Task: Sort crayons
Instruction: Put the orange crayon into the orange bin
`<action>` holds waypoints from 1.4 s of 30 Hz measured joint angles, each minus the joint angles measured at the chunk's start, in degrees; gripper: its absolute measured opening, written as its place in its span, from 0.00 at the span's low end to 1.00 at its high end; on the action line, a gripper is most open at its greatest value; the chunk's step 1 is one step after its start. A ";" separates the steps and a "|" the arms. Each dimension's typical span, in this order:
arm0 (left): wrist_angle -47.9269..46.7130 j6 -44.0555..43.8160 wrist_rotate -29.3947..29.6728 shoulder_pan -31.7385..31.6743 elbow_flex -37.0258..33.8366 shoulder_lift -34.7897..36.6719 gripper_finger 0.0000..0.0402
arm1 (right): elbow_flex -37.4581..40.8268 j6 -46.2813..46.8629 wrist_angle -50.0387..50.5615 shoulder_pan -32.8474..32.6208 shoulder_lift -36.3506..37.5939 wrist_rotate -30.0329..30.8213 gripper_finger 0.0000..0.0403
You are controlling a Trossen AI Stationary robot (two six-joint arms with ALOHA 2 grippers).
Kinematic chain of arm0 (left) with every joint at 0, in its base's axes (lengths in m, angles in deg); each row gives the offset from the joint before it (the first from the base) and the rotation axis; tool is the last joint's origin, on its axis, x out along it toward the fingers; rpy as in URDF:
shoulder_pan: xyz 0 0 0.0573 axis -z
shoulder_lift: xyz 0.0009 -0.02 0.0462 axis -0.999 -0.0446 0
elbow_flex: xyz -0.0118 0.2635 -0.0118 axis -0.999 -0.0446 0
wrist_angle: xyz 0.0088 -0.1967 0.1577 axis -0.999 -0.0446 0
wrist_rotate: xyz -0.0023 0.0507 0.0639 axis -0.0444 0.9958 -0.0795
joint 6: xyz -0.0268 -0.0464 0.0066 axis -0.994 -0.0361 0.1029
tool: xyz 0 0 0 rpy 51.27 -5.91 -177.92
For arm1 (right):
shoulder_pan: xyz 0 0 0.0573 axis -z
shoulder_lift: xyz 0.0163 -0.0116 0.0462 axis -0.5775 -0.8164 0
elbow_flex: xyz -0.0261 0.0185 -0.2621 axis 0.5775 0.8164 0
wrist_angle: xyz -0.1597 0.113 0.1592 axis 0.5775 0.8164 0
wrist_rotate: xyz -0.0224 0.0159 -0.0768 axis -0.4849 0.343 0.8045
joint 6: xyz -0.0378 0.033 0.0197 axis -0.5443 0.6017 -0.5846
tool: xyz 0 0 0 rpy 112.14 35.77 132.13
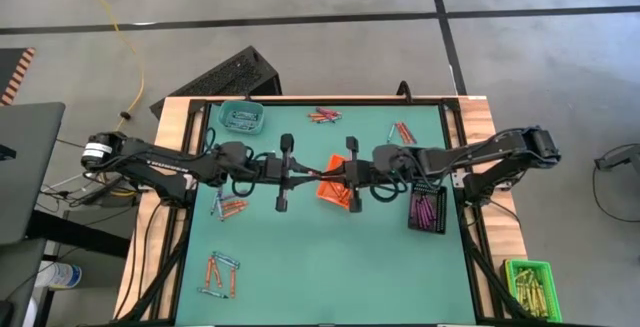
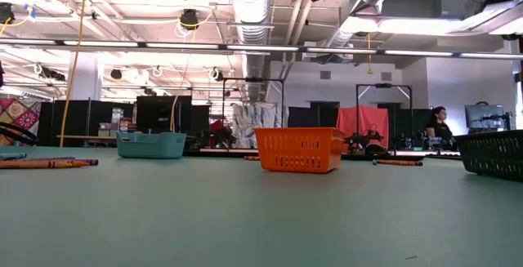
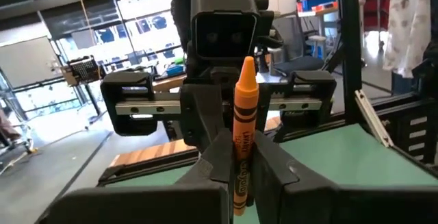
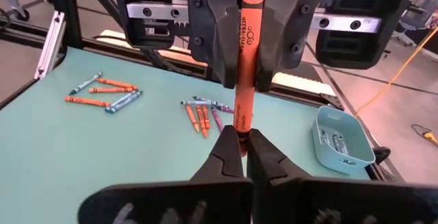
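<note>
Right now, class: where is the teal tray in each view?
High view: tray at green mat's far edge, left of centre.
Low view: tray left of orange basket.
Left wrist view: not in it.
Right wrist view: tray near mat's edge.
Shared landmark: green mat.

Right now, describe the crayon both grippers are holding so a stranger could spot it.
Look above the orange basket at mid-table, where the two arms meet. The left gripper and right gripper are each shut on one orange crayon. Unlike the loose crayons on the mat, it hangs in mid-air.

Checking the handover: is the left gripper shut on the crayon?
Yes: the left gripper pinches the orange crayon.
</note>
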 joint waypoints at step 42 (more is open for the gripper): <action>-46.37 7.86 -9.70 -18.74 5.18 -0.02 0.02 | 0.02 17.09 36.83 -0.20 0.11 12.49 0.34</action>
